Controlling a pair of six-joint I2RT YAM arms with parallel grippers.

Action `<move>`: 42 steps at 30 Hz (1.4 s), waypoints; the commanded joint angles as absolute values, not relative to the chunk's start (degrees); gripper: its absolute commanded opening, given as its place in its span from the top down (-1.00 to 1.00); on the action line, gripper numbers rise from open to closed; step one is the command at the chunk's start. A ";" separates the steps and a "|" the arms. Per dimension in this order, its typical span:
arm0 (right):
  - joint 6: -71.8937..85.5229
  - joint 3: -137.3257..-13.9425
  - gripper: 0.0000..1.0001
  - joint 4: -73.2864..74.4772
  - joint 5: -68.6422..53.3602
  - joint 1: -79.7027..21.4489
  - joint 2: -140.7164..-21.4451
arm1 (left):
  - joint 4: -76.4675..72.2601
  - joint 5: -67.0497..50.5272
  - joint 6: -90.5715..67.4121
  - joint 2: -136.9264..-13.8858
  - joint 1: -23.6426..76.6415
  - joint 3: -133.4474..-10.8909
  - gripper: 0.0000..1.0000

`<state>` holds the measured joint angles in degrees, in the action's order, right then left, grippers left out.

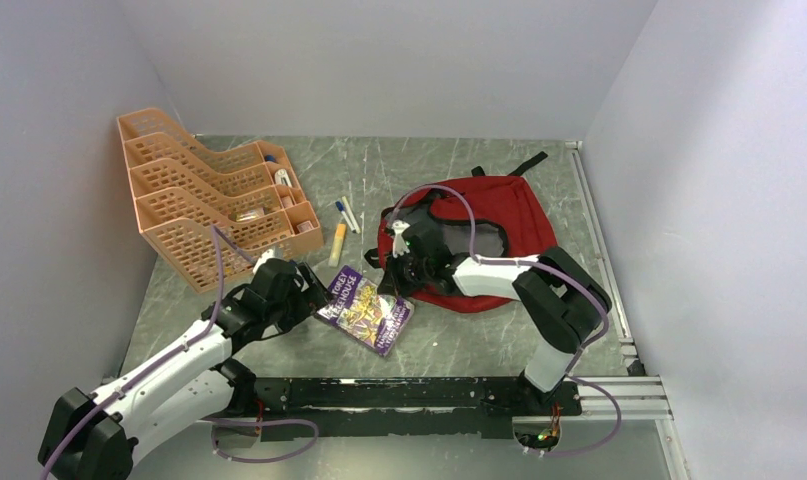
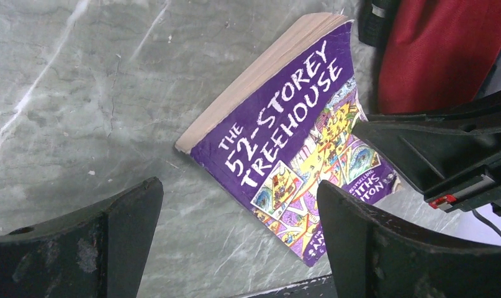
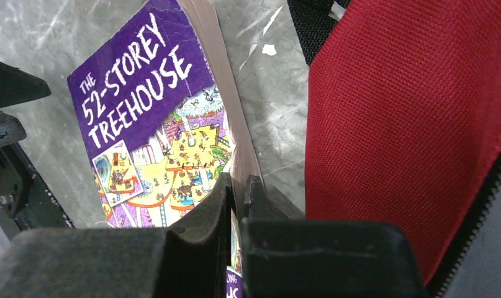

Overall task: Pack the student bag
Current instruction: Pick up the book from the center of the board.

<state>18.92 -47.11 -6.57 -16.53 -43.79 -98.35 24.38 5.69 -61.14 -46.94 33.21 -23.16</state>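
Because the right pincer (image 3: 237, 186) was closed on the page edge of the purple book (image 3: 154, 105), a level lift was judged needed. Just beside the pincer, to its right, the red student bag (image 3: 397, 124) was laid open. Past the book, the left pincer (image 2: 238, 192) was held wide, empty.

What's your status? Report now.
Right claw shut on book edge. Left claw open, near book. Student bag open alongside. Nothing between.
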 commanded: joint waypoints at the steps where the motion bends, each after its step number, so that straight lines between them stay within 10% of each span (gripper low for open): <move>1: 22.85 -41.45 1.00 -6.53 -14.49 -42.16 -101.15 | 21.74 4.00 -62.05 -46.58 33.03 -22.30 -0.95; 42: 37.71 -30.14 1.00 -17.66 -17.65 -36.91 -101.17 | -34.60 -9.17 -69.67 -66.28 35.19 -2.93 -0.49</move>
<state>41.06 -32.45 -28.97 -21.23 -37.80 -97.69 -28.64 -5.89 -71.59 -63.90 34.15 -5.50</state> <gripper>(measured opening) 0.040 0.786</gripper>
